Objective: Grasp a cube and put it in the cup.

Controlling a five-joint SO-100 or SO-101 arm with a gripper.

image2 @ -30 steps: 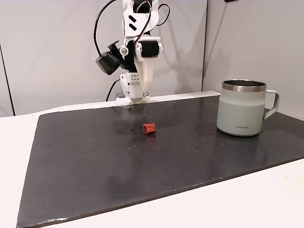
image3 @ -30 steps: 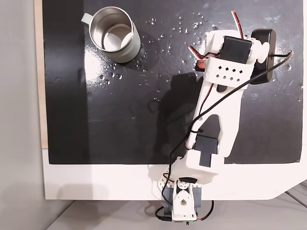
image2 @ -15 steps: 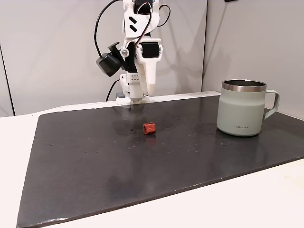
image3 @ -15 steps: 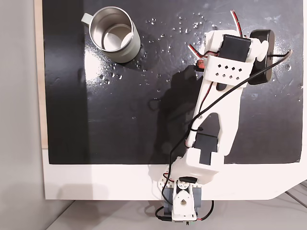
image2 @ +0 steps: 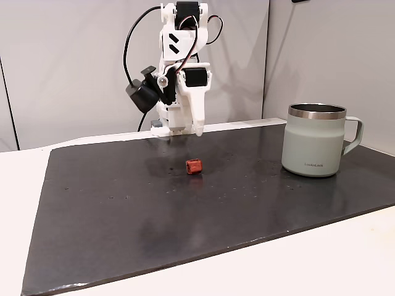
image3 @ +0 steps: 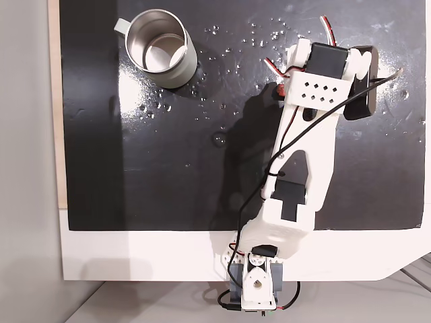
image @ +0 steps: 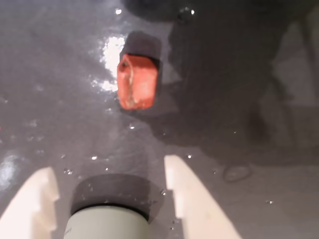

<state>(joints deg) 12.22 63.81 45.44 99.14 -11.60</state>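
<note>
The small red-orange cube (image: 137, 82) lies on the dark mat, ahead of my gripper (image: 109, 167) in the wrist view. The white fingers (image: 189, 194) stand apart with nothing between them, so the gripper is open. In a fixed view, the cube (image2: 194, 166) sits mid-mat and the gripper (image2: 185, 131) hangs above and just behind it, not touching. The sage-green cup (image2: 315, 140) stands upright at the right of the mat, handle to the right. From above, the cup (image3: 160, 48) is empty at top left, and a sliver of the cube (image3: 279, 87) peeks from under the arm.
A glossy black mat (image2: 123, 216) covers most of the white table. The arm's base (image3: 256, 282) sits at the near edge in a fixed view. Grey wall panels stand behind the arm. Small water-like specks dot the mat.
The arm has dipped slightly, and the gripper has opened, still just behind the cube. Cube and cup have not moved.
</note>
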